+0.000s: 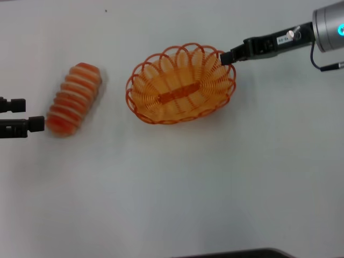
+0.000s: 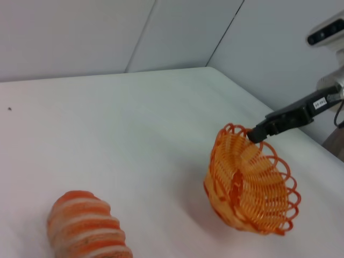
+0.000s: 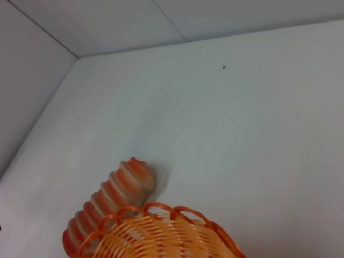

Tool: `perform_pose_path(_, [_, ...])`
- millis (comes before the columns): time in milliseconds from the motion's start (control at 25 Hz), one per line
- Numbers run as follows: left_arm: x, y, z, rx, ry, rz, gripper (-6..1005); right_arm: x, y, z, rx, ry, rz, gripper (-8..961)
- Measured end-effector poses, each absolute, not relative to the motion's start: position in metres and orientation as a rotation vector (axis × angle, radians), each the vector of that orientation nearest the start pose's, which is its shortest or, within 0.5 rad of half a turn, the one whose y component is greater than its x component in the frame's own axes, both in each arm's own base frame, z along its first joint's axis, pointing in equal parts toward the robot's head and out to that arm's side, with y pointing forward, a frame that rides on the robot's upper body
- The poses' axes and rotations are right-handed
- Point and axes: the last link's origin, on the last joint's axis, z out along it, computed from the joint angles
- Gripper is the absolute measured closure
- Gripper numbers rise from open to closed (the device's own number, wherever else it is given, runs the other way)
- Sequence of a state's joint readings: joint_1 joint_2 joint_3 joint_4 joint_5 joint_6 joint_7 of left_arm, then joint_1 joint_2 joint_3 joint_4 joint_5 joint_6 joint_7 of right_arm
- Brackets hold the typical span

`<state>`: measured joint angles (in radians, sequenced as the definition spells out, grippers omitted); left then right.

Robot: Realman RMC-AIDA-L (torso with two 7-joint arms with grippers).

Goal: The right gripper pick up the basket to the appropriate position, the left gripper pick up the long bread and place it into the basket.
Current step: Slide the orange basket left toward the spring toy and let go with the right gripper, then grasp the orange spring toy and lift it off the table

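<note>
The orange wire basket (image 1: 161, 80) sits at the middle of the white table. My right gripper (image 1: 227, 57) reaches in from the upper right and is shut on the basket's far right rim. In the left wrist view the basket (image 2: 252, 183) looks tipped, with the right gripper (image 2: 257, 134) at its rim. The long bread (image 1: 74, 99), striped orange-red and cream, lies left of the basket, apart from it. My left gripper (image 1: 31, 114) is open at the far left, level with the bread's near end, one fingertip (image 1: 38, 123) close beside it. The right wrist view shows the bread (image 3: 110, 196) beyond the basket rim (image 3: 161, 236).
The white table (image 1: 172, 188) is bounded by pale walls at the back in the wrist views. A dark edge (image 1: 236, 253) shows at the table's front. A small dark speck (image 1: 106, 10) lies far back on the table.
</note>
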<state>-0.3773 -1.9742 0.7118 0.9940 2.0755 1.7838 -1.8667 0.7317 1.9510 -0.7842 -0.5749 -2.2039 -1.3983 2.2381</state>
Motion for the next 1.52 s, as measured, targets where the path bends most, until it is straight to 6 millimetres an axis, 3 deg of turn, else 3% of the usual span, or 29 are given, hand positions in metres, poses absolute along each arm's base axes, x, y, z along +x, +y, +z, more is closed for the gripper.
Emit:
perform_pose_path(280, [-0.289, 0.301, 0.084, -2.689, -1.046, -0.472, 136, 0.266, 0.379, -0.005, -2.361, 1.641, 0.455, 893])
perform_pose_path(600, [-0.288, 0.303, 0.082, -2.680, -1.043, -0.477, 141, 0.268, 0.377, -0.029, -2.306, 1.687, 0.460, 886])
perform_pose_path(760, [-0.288, 0.304, 0.081, -2.675, -1.044, -0.479, 144, 0.271, 0.376, -0.024, -2.289, 1.689, 0.476, 708])
perform_pose_path(920, [-0.285, 0.309, 0.081, -2.648, -1.036, -0.476, 147, 0.273, 0.378, 0.004, -2.261, 1.618, 0.626, 560])
perform_pose_path(1040, [-0.279, 0.315, 0.081, -2.617, -1.044, -0.446, 149, 0.265, 0.372, 0.028, -2.359, 1.418, 0.735, 456])
perform_pose_path(1240, [-0.264, 0.322, 0.077, -2.562, -1.047, -0.351, 152, 0.250, 0.349, 0.050, -2.584, 1.057, 0.720, 244])
perform_pose_path(1400, [-0.247, 0.331, 0.065, -2.553, -1.072, -0.259, 155, 0.253, 0.331, 0.058, -2.665, 0.884, 0.679, 124])
perform_pose_path(1520, [-0.236, 0.340, 0.051, -2.547, -1.078, -0.183, 157, 0.258, 0.325, 0.062, -2.665, 0.851, 0.682, 46])
